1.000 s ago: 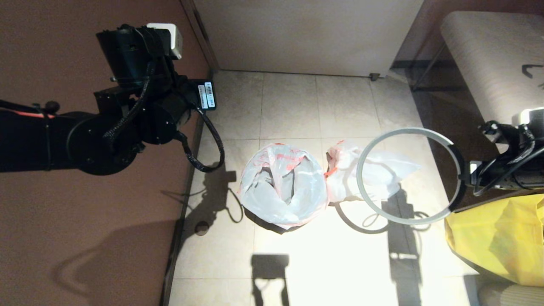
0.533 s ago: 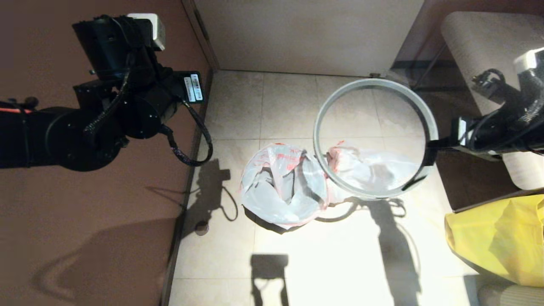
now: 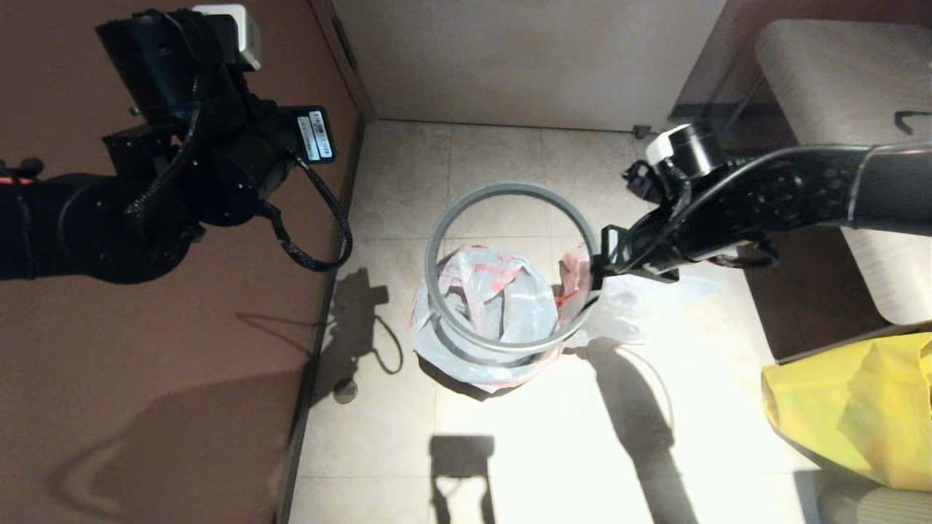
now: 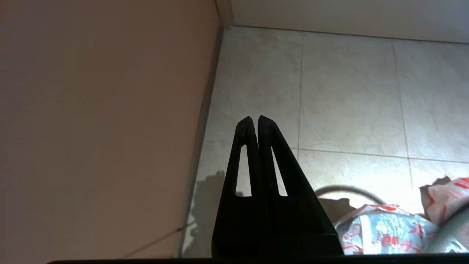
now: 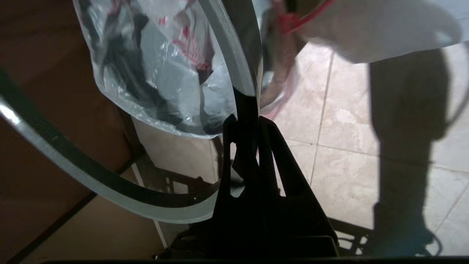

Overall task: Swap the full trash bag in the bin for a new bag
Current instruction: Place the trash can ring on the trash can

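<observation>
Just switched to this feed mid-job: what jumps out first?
The grey hoop, pinched at its edge by the right gripper, hangs over the bin lined with the new bag. The full trash bag lies on the floor beside the bin, towards the robot's right. The left gripper is shut and raised by the brown wall.

Pale beige floor tiles (image 3: 495, 182) fill a narrow corner between a reddish-brown wall (image 3: 145, 407) and a cream panel (image 3: 524, 58), strong light casting hard shadows; a striped upholstered seat (image 3: 837, 87) stands at the side.
</observation>
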### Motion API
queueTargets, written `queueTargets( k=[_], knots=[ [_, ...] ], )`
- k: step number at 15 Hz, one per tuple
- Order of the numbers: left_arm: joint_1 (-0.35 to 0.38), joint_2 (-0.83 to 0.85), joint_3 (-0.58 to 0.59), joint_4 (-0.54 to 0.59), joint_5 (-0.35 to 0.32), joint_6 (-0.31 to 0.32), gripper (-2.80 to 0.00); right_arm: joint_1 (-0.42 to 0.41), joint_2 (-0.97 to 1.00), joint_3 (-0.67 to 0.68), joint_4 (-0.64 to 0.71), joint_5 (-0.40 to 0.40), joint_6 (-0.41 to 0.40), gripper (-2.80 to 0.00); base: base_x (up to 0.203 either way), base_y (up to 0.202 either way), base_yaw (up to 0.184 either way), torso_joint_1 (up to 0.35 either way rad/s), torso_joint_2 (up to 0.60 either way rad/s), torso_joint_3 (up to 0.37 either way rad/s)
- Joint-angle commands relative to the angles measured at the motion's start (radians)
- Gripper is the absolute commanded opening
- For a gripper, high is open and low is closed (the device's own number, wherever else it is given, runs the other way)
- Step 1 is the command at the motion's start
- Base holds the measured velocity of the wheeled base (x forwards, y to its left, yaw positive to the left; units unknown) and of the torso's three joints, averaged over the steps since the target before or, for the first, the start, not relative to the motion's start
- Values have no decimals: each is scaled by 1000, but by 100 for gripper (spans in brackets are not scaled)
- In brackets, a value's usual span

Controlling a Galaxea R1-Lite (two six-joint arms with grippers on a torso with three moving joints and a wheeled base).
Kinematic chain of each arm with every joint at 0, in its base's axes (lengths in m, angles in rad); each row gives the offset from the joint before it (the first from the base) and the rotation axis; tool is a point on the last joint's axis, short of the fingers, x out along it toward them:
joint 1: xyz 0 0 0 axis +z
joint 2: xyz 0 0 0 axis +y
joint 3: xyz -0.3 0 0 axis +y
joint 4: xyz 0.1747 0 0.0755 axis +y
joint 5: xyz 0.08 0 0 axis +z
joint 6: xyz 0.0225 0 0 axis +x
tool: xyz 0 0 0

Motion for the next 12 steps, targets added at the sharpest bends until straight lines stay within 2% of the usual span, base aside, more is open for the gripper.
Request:
queueTargets(
  k=[1,5,9,12],
  knots=[
    [5,1,-1,-4,4,1,-280,47,173,-71,9,-7,4,-280,0,0,0,0,0,0],
    [12,1,0,-4,4,1,-280,68,265,-75,-117,-37,3,-280,0,0,0,0,0,0],
    [17,2,1,-4,4,1,-280,92,358,-76,-325,-232,-14,-280,0,0,0,0,0,0],
    [17,5,1,-4,4,2,-280,85,362,-76,-356,-309,-18,-280,0,0,0,0,0,0]
  ],
)
